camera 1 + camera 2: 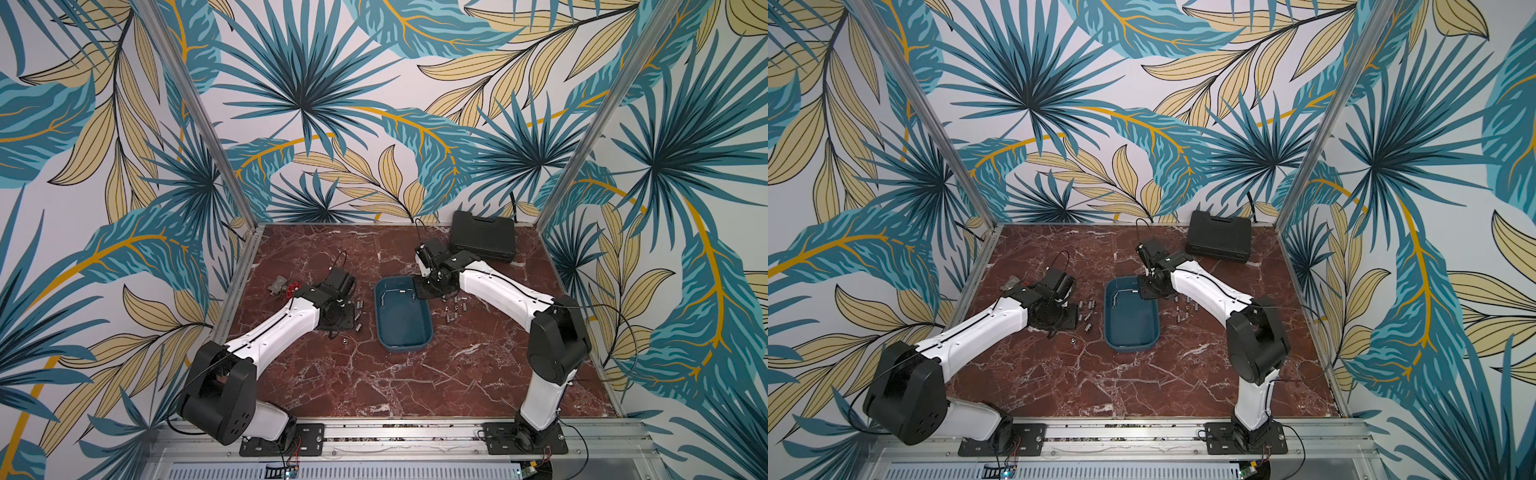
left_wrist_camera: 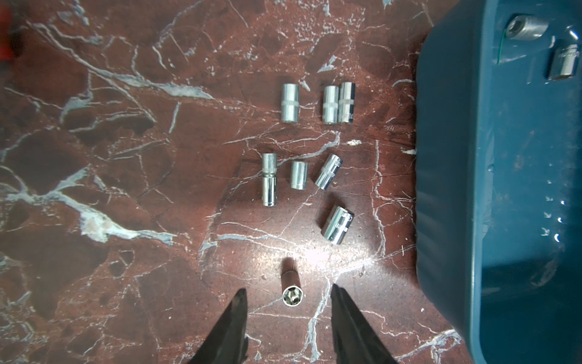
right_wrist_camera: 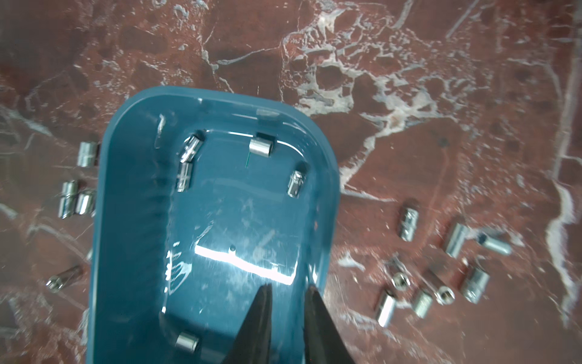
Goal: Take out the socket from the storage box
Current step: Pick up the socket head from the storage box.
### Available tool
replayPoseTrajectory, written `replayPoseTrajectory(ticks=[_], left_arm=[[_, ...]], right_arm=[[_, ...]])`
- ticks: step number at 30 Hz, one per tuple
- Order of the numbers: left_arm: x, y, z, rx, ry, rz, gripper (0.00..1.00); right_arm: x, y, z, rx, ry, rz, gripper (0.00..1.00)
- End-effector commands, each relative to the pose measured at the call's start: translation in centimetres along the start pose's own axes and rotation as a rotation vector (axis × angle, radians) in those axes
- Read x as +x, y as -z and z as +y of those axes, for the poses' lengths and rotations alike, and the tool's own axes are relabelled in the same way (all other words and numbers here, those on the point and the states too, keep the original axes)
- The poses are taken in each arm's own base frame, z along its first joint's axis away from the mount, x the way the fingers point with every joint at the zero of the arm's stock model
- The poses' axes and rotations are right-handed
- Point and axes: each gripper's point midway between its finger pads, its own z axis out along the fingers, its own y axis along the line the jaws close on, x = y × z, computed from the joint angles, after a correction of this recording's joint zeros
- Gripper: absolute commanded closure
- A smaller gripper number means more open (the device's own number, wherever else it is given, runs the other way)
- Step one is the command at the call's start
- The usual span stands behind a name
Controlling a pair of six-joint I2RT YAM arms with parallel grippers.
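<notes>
We see the left claw (image 2: 288, 290) spread wide over the worktop (image 2: 126, 189), its fingers either side of an upright socket (image 2: 293, 294) and clear of it. Only the finger ends show, as the frame edge cuts off the rest. Several loose sockets (image 2: 289, 102) lie beyond, just beside the storage box (image 2: 447, 189), most of which runs out of that picture.

The right claw (image 3: 289, 287) hangs over the storage box (image 3: 132, 220), its jaws a narrow gap apart with nothing between them. Five sockets (image 3: 261, 146) lie on the floor of the box: four near one end and one at the picture's edge. This view is smeared, so we cannot read their sizes, and the sockets outside the box are blurred.

In both top views the storage box (image 1: 405, 350) (image 1: 1131, 348) sits mid-worktop between the arms. Each claw is hidden under its own wrist, and the sockets inside the box are only pale specks. The right wrist overlaps a corner of a black case (image 1: 482, 236). In a top view the left arm half hides a red-wheeled valve (image 1: 1011, 283).
</notes>
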Motion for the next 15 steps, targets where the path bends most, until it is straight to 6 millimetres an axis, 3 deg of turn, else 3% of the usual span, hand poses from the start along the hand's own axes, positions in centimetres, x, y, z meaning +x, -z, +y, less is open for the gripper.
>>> replayPoseTrajectory(ticks=[1,6,15], left_arm=[[-0.7,0.5,0.1,0.002,0.017,-0.031,0.54],[-0.4,0.3,0.2,0.001,0.024,-0.028,0.54],[0.0,0.1,0.4,0.000,0.040,-0.027,0.54]], right_arm=[[-1.0,-1.7,1.1,-0.015,-0.010,-0.002,0.79],[-2.3,-4.1,2.1,-0.007,-0.018,-0.009,0.76],[-2.9,-8.1,2.6,0.028,-0.042,0.023,0.72]])
